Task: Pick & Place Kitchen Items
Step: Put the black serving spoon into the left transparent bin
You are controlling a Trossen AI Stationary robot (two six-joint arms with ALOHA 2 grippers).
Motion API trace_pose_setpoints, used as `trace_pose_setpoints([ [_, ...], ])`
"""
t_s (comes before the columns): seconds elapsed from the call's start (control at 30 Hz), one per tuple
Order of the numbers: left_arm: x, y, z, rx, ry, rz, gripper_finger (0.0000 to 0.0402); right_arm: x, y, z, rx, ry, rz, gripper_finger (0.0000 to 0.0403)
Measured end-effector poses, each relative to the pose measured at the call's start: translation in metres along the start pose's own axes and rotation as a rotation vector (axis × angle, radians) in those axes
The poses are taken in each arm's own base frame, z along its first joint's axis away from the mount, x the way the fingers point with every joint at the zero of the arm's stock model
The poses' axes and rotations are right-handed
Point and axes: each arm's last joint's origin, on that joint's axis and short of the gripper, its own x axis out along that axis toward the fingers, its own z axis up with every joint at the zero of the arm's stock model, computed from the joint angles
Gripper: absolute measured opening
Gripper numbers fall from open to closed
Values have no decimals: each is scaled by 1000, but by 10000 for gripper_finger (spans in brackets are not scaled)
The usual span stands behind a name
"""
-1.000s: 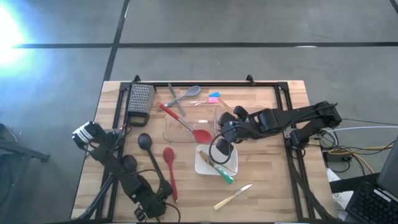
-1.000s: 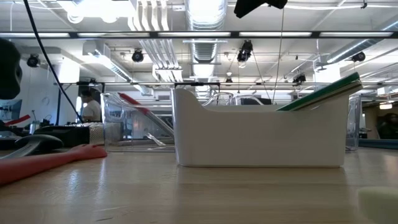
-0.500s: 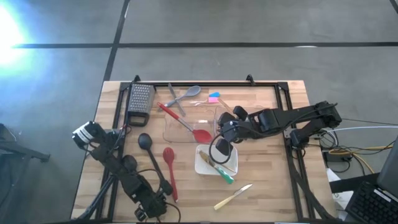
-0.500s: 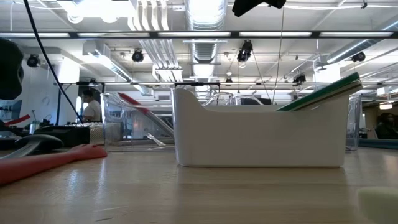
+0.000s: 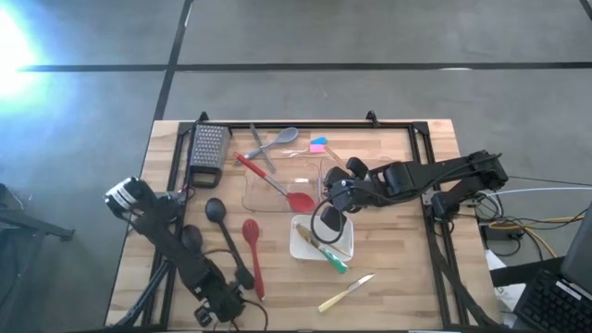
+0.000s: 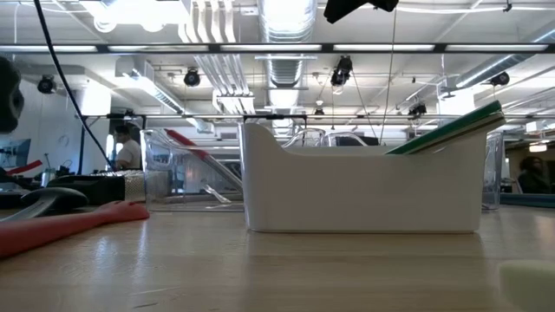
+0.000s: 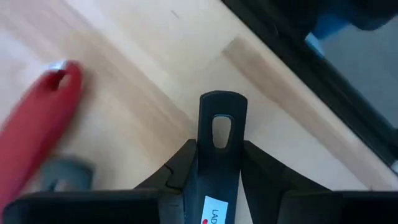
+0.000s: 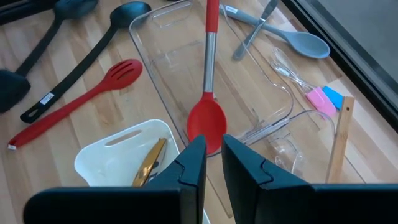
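Gripping the hanging-hole end of a black ladle's handle (image 7: 222, 134), the left pincer (image 5: 215, 312) is seen at the near-left corner of the bench (image 5: 407, 268), its fingers clamped on either side of the slim black shaft in the left wrist view. The ladle (image 5: 225, 237) lies with its long axis running from the bowl, near the middle of the bench's left half, back toward that near edge, so the tool stretches away from the pincer toward the left frame bar; the slotted red spoon (image 5: 252, 250) lies beyond another black spoon, roughly parallel. The coming move is judged to turn on this: the handle is held at its very tip, so the heavy bowl end is likely to droop or swing when lifted. The right pincer (image 5: 330, 220) hovers over the white tray (image 5: 302, 242), fingers nearly closed with nothing between them, the red ladle (image 8: 208, 93) in the clear bin lying straight ahead of it. Compared with a second ago, the left arm's base end is shifted slightly outward and the left pincer is drawn a little nearer the bench edge; the right arm is unchanged.
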Motion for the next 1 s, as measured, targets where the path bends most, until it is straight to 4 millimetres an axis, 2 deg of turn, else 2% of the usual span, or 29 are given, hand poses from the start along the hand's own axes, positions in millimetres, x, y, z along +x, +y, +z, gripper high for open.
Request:
trace_pose_setpoints([
  [0.13, -43, -3, 9, -17, -127, 46, 97, 0, 0, 0, 0, 0, 0, 44],
  [0.23, -71, -4, 8, -37, -183, 94, 97, 0, 0, 0, 0, 0, 0, 45],
  [0.5, -153, -5, 1, -58, -465, 262, 97, 0, 0, 0, 2, -2, 1, 45],
  [0.77, -229, -1, -11, 43, -692, 688, 97, 0, 0, 0, -11, -4, 2, 44],
  [1.0, -291, -5, -11, 272, -909, 914, 97, 0, -1, 1, -30, -4, 1, 43],
])
